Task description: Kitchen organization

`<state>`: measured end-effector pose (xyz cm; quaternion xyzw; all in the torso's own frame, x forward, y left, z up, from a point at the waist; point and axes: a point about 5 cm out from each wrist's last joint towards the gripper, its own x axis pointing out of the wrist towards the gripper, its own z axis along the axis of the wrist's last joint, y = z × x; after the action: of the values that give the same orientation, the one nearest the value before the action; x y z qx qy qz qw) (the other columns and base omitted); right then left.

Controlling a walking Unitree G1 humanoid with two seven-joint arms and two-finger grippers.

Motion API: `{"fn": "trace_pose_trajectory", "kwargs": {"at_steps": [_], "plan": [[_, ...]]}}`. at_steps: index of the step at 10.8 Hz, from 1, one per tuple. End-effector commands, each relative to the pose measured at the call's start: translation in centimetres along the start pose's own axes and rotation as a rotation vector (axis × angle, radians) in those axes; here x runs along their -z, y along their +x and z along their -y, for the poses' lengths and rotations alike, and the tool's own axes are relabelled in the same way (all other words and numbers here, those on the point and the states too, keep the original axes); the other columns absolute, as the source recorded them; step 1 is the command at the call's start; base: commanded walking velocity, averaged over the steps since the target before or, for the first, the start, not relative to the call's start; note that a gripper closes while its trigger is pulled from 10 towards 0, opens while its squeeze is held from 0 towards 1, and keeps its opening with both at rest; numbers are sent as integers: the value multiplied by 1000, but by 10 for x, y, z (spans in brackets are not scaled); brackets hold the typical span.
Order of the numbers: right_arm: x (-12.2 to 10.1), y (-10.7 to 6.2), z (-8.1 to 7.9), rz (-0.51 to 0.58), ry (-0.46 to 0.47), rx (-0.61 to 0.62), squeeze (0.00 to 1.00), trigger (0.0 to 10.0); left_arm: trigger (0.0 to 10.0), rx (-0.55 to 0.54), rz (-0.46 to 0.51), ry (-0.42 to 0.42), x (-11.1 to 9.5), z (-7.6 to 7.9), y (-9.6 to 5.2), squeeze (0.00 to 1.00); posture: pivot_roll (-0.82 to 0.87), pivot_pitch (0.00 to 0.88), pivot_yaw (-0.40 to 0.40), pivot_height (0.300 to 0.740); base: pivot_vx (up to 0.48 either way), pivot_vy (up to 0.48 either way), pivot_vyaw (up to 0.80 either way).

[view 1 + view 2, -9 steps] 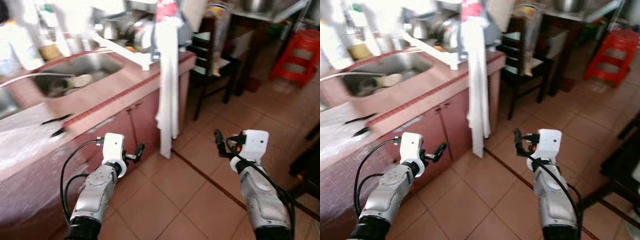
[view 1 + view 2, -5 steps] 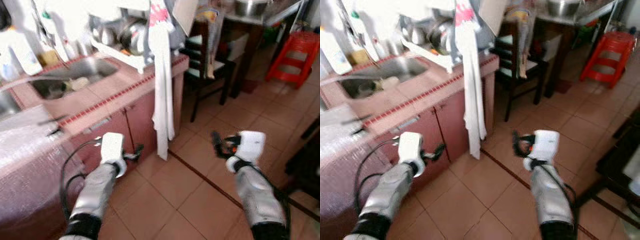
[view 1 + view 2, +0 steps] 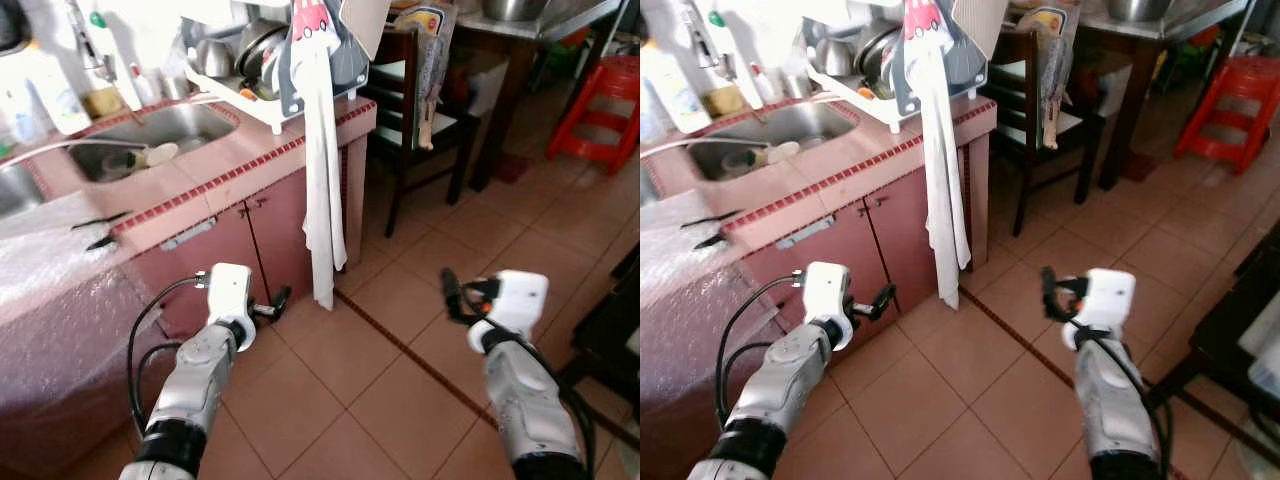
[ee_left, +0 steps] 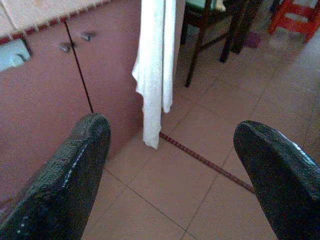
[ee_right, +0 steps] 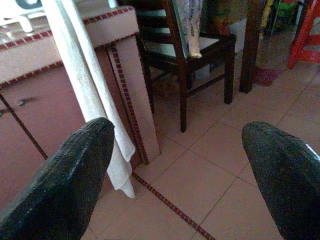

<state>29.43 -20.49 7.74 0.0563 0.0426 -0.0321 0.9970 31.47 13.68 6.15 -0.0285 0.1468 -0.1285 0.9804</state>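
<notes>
While both arms are held out over the tiled floor point(image 3: 330, 400), nothing is gripped by either one. The left gripper point(image 3: 275, 303) is seen just in front of the pink cabinet doors point(image 3: 250, 250), its jaws spread wide, as the left wrist view makes plain with one finger point(image 4: 75, 170) at each side and bare floor between. The right gripper point(image 3: 452, 293) is held well out from the cabinet, over the tiles, and its jaws are likewise spread, empty.

A long white towel point(image 3: 323, 170) is hung from the corner of the worktop point(image 3: 200, 190), reaching down past the cabinet doors, its lower end hanging just above the floor. On the worktop a sink point(image 3: 150, 135) is set, with a dish rack point(image 3: 270, 60) of pots and plates beside it, near the corner. Further left the worktop is covered by a sheet of bubble wrap point(image 3: 50, 260), at whose edge two small dark utensils point(image 3: 100, 233) are laid. Beyond the worktop's end a dark wooden chair point(image 3: 420, 110) is placed, and a red stool point(image 3: 600, 100) is seen farther back.
</notes>
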Motion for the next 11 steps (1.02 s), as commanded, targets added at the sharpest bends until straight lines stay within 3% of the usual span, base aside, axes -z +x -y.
{"fn": "trace_pose_trajectory", "kwargs": {"at_steps": [1,4,8,11], "plan": [[5,2,-8,-19,14,-24,176,10000,10000,-33,-2,18,-1,-13,0,0,-102,14,67,740,0,0,0],[11,10,-17,-48,7,-61,173,10000,10000,-113,-73,21,16,-34,0,0,-94,3,57,740,0,0,0],[17,12,-18,-62,11,-60,169,10000,10000,-141,-139,28,36,-43,-5,0,-93,15,70,740,0,0,0],[49,11,-14,-202,37,-40,173,10000,10000,-185,-301,49,68,-52,-17,0,-92,15,68,740,0,0,0]]}}
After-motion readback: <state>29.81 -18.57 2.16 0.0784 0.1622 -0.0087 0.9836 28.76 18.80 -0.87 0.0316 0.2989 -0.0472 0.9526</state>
